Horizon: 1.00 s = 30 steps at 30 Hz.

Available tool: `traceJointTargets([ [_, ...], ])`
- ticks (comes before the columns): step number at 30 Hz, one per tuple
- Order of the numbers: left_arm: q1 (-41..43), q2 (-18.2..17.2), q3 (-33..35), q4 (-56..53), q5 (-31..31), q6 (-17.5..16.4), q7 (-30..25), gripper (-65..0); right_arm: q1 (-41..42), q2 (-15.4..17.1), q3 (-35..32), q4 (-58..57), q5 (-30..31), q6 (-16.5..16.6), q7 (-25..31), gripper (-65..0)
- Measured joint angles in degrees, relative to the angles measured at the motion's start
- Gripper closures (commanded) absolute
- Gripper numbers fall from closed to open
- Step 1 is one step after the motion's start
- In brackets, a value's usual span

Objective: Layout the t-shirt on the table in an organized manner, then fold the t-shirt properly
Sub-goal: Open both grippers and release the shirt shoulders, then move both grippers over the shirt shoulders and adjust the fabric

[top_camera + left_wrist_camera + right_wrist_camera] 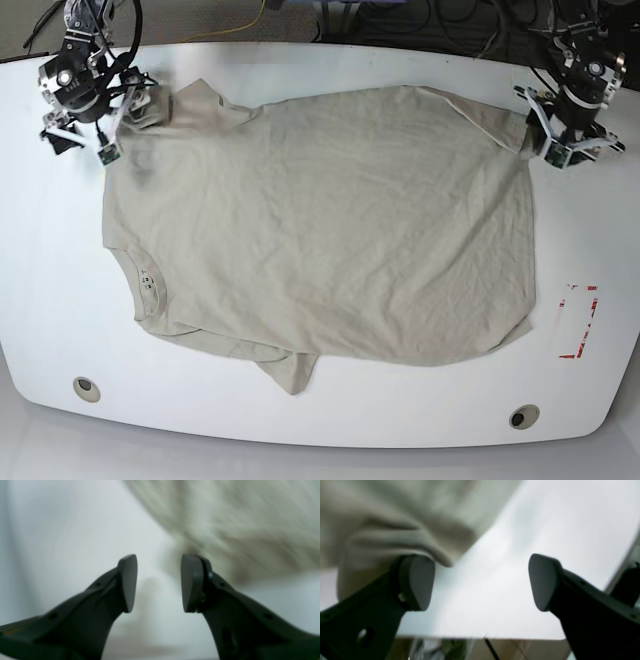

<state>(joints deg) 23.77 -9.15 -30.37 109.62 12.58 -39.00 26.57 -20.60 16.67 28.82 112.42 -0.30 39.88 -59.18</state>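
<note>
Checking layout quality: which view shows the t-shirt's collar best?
Base view: the t-shirt lies whole and spread on the table, collar visible at its left edge. Both wrist views show only blurred fabric edges, no collar.

A robotics lab: a glossy white table (330, 425) with red tape markings (580, 322), cables (440, 25) tangled along its far edge.

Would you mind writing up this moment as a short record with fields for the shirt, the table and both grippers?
shirt: t-shirt spread flat on the table, wrinkled, collar toward the base view's left, one sleeve tucked under at the near edge
table: white table, red tape mark near its right end
left gripper: jaws apart, empty, beside the shirt's edge
right gripper: jaws wide apart, empty, one jaw in front of the shirt's edge
fold: not begun
</note>
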Motion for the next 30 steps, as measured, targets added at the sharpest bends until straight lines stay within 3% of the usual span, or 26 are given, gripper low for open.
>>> traceJointTargets([
  [11,-12.5,-0.3,-1.6,0.0,-1.9,-0.1,-0.2,-26.7,10.7,0.2,0.0,0.0,0.3,0.2,0.4,-56.6],
  [24,-16.0,-0.2,-1.8,0.0,-1.8,-0.1,0.1,-26.7,10.2,0.0,0.1,0.0,0.3,0.2,0.2,-56.6],
  [30,-15.6,-0.1,-0.2,0.0,-1.8,0.0,0.1,-26.7,12.3,-4.1,0.5,0.0,0.0,0.2,0.0,-56.6],
])
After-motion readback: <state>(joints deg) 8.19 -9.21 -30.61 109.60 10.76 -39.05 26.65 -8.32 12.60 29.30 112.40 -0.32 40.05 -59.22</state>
